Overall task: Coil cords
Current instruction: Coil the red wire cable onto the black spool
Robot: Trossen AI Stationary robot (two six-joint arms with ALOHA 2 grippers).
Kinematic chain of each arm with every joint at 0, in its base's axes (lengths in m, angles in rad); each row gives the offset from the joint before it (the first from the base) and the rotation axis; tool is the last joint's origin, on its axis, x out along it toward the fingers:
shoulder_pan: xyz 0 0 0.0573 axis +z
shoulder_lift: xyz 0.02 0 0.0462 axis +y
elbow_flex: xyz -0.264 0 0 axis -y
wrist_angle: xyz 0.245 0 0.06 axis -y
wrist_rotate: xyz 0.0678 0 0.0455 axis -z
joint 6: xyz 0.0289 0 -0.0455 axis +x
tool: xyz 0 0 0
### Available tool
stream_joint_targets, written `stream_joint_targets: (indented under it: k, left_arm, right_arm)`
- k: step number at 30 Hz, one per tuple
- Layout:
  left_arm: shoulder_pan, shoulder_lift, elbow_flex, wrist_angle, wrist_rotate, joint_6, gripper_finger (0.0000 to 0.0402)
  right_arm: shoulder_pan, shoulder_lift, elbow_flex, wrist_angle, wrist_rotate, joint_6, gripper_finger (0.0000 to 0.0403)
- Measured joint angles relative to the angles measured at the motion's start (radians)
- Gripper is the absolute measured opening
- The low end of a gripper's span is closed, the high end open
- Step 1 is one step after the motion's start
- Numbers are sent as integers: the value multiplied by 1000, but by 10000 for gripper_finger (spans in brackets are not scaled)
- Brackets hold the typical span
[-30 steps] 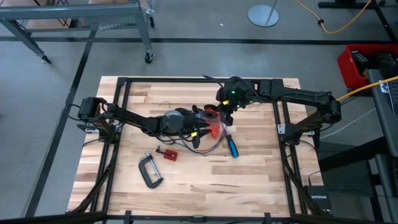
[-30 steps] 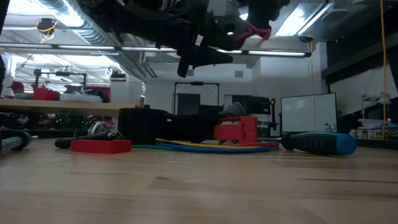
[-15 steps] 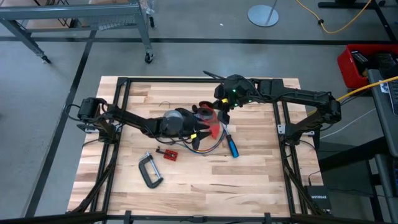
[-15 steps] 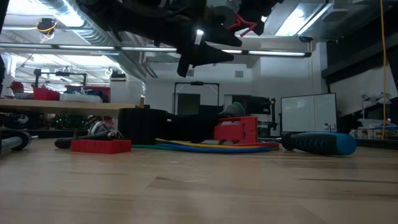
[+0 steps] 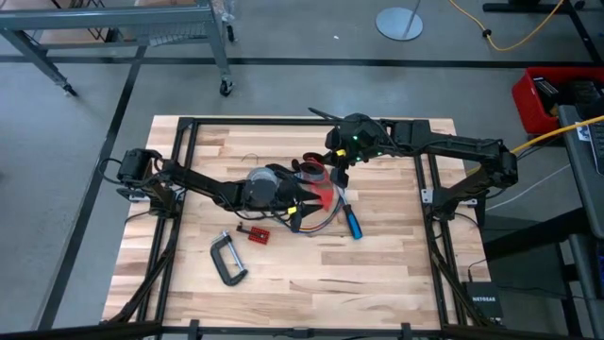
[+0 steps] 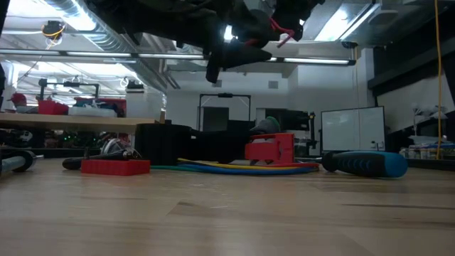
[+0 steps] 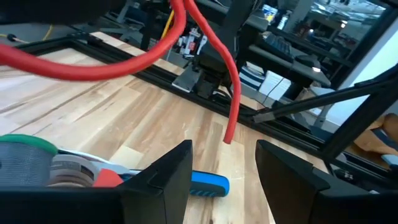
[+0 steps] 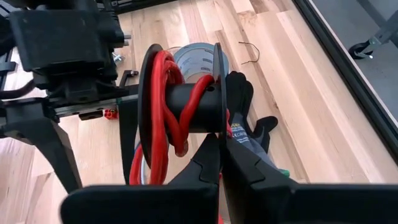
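Observation:
A black spool [image 8: 186, 106] wound with red cord [image 8: 163, 118] hangs above the table's middle, with my right gripper [image 8: 222, 144] shut on it. In the high view this gripper [image 5: 332, 175] reaches in from the right. The red cord's free end [image 7: 228, 138] dangles just beyond my left gripper [image 7: 224, 149], which is open with nothing between its fingers. The left gripper [image 5: 300, 206] hovers beside and slightly below the spool. A multi-coloured cord [image 5: 321, 223] lies in a loose loop flat on the table [image 6: 242, 168] under both grippers. My right gripper pinches the rim of one of the spool's flanges [image 8: 219, 132] between its two fingers, which slant down from the table's right. The spool is lifted clear of the table with its axis roughly level. Red cord trails loose below it.
A blue-handled screwdriver [image 5: 352, 223] lies right of the cord loop. A grey tape roll [image 8: 194, 59] sits behind the spool. A black C-clamp [image 5: 226, 257] and a small red clamp [image 5: 253, 233] lie toward the near left. A red block [image 6: 270, 149] stands by the coloured cord.
My right gripper has tipped up a little with the spool, so the spool's flange shows more from above and the red cord loop sits higher. My left gripper has also shifted a little.

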Motion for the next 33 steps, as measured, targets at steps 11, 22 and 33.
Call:
stream_joint_targets:
  k: [11,22,33]
  left_arm:
    - [2,0,0,104,2,56,169]
    - [8,0,0,102,2,62,169]
    - [5,0,0,102,2,61,169]
  right_arm:
    - [1,0,0,13,-17,6,5]
    - [1,0,0,104,-83,12,5]
    - [0,0,0,61,-89,11,5]
